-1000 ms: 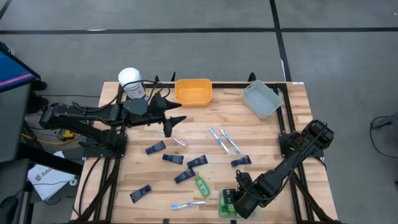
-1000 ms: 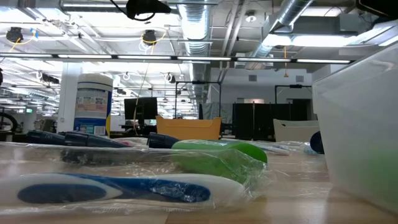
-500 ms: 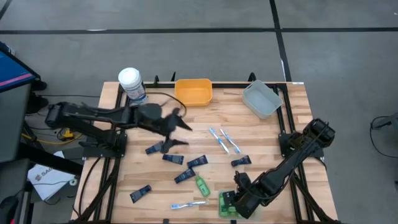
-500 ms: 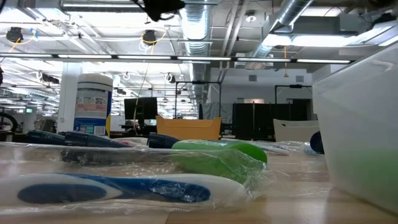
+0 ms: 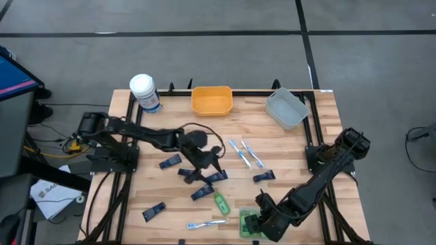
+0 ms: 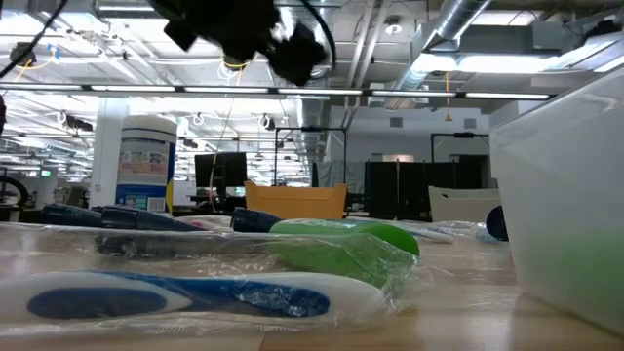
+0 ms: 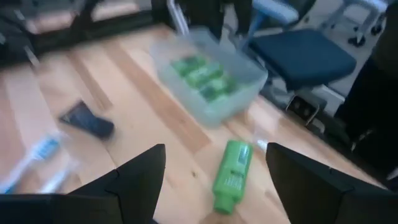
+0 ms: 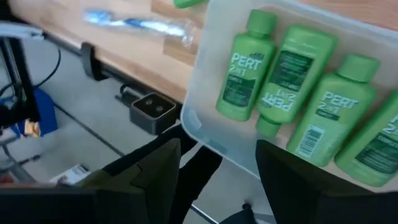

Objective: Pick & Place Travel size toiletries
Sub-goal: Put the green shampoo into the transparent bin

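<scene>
My left gripper point(image 5: 208, 165) swings over the middle of the table, fingers spread wide and empty. Through my left wrist view, a loose green bottle point(image 7: 231, 175) lies flat on the wood right between my fingertips, which is why, I judge, I'm swinging down toward it: it looks like my next pick. Just past it sits the clear bin point(image 7: 211, 84) with green bottles already lying inside side by side, so that seems to be the drop spot.

My right gripper point(image 5: 262, 219) waits low at the table's near edge, right over that same clear bin point(image 5: 249, 223). Its fingers stand apart with nothing between them, and the packed green bottles point(image 8: 245, 65) lie straight below.

Around my left gripper lie the others: dark navy tubes point(image 5: 190, 174) scattered across the centre, a pair of toothbrushes point(image 5: 245, 154) to the right, another toothbrush point(image 5: 206, 223) near the front edge.

The surface is pale wooden planks point(image 5: 293, 150) in a black frame. At the far edge stand an orange bin point(image 5: 211, 99), a grey bin point(image 5: 286, 109) and a white-lidded canister point(image 5: 145, 92). Beyond, a workshop ceiling with ducts and strip lights.
</scene>
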Robot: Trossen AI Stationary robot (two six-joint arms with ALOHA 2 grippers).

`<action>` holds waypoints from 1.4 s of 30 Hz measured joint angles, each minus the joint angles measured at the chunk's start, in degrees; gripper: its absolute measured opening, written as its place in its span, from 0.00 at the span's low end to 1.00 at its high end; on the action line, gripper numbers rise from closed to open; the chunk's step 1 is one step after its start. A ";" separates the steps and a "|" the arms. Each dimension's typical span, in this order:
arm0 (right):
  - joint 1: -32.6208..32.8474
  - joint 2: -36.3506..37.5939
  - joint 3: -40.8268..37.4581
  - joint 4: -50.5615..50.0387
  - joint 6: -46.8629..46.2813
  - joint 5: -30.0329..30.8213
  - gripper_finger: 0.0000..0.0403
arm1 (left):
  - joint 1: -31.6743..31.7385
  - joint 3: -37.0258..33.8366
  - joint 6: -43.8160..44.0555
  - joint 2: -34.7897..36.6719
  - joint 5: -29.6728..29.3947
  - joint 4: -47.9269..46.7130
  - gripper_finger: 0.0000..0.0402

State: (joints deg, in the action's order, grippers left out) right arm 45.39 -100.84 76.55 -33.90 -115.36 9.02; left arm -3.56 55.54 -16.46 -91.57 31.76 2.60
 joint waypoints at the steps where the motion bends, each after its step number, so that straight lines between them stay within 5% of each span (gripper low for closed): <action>1: 0.05 0.00 -0.01 0.15 0.26 -0.01 0.49 | -0.42 -0.06 -0.13 -1.12 0.03 -0.39 0.68; 14: 2.27 -0.02 -0.02 1.86 1.37 0.52 0.45 | -8.33 -0.04 -7.52 -14.23 -3.90 7.45 0.68; 32: 2.27 -0.04 -0.02 4.11 2.87 0.73 0.43 | -7.29 -0.02 -7.81 -23.15 -7.57 9.89 0.68; 42: 2.27 -0.04 -0.02 4.82 2.86 1.76 0.41 | -6.98 0.01 -7.79 -23.19 -8.45 10.17 0.44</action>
State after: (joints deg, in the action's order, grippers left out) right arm 47.66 -100.88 76.53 -29.08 -112.50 10.79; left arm -10.54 55.55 -24.25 -114.76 23.31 12.77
